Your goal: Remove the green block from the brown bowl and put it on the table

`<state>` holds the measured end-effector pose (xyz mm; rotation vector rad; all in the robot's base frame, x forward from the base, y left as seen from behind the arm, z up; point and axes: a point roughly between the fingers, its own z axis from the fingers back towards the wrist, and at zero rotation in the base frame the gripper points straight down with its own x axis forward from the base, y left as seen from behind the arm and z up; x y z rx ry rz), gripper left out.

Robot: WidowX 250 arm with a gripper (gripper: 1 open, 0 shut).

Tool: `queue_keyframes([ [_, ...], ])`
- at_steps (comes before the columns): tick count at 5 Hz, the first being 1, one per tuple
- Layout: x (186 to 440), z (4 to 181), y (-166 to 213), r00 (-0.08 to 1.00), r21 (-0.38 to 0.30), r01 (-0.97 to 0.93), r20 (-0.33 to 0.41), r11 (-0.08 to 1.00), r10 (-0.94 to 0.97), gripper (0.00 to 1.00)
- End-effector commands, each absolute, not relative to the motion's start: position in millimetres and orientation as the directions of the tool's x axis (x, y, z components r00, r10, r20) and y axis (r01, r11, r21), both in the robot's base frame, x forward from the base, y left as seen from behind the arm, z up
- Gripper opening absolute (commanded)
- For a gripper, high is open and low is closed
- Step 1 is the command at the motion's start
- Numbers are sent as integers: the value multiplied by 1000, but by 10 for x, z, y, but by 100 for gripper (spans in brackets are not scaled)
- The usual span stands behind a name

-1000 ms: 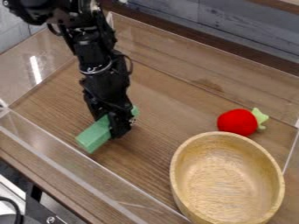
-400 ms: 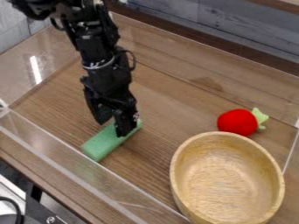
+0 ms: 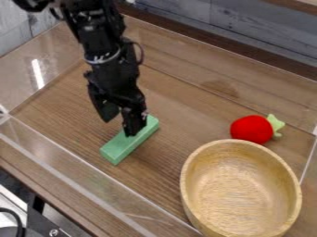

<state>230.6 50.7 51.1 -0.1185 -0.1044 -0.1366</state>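
worktop: brown wood grain (image 3: 186,116), low clear wall along its near edge
brown bowl: near right (image 3: 240,190), nothing in it
green block: flat on the worktop (image 3: 120,149), left of the bowl
hand: just above the block (image 3: 121,126), spread wide, gripping nothing
toy strawberry: beyond the bowl (image 3: 251,129)

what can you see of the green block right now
The green block is a flat, elongated piece in plain mint-green, smooth-looking, its material unclear. It lies on the wooden tabletop, slanting from near the clear front wall up towards the end effector, left of the bowl in the picture. Whether the end effector touches its far end cannot be told.
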Motion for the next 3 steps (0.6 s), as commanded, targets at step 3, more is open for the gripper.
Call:
queue_keyframes([
  [3, 2280, 415, 574, 986, -92, 139, 100, 986, -130, 100],
])
